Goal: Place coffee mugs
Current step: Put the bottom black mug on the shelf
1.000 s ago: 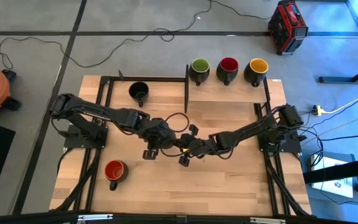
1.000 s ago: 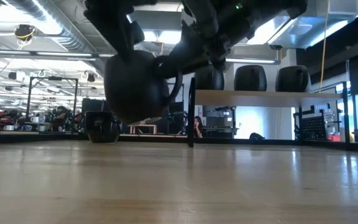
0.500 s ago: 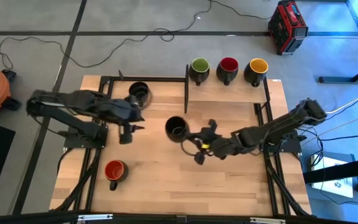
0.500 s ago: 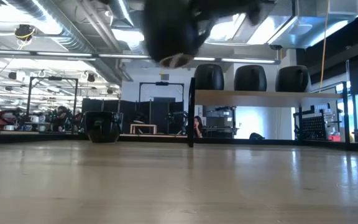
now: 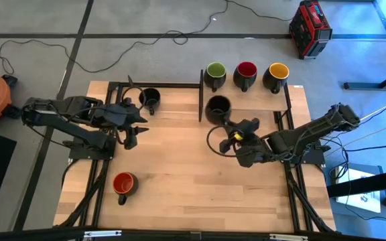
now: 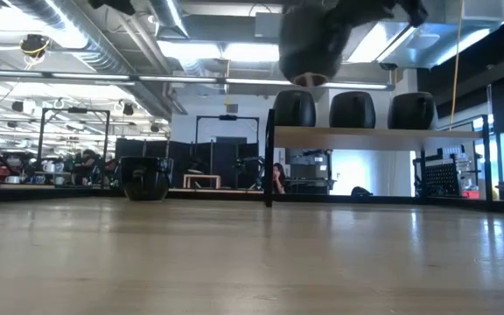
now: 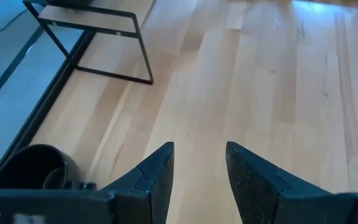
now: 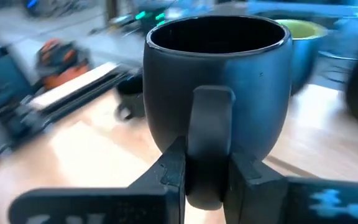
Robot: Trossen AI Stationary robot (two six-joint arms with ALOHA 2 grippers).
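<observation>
My right gripper (image 5: pixel 229 122) is shut on a dark mug with a black inside (image 5: pixel 218 107), held high in the low view (image 6: pixel 315 39), just in front of the raised shelf (image 5: pixel 246 97). On that shelf stand the green (image 5: pixel 215 72), red (image 5: pixel 246 71) and yellow (image 5: pixel 277 72) mugs. A second black mug (image 5: pixel 149 99) stands on its base at the table's far left. A red-inside mug (image 5: pixel 123 184) stands near the near-left corner. My left gripper (image 7: pixel 201 168) is open over bare wood near the left side (image 5: pixel 131 134). My right gripper pinches the black mug's handle (image 8: pixel 209 124) between its two fingers (image 8: pixel 173 168), which come level from the table's right side and lie across the handle loop. The mug is upright, mouth up, and lifted clear of the table.
A black metal frame (image 5: pixel 201 94) edges the shelf's left end and runs along the table's far side. The second black mug shows beside my left fingers (image 7: pixel 36 165). Bare wood lies in the table's middle and near right (image 5: pixel 246 194). Cables and a red case lie on the floor beyond.
Both grippers were together at the table's middle with the black mug between them. The left gripper has drawn back toward the left edge. The right gripper has carried the mug up and toward the far right, close to the shelf, with the mug upright.
</observation>
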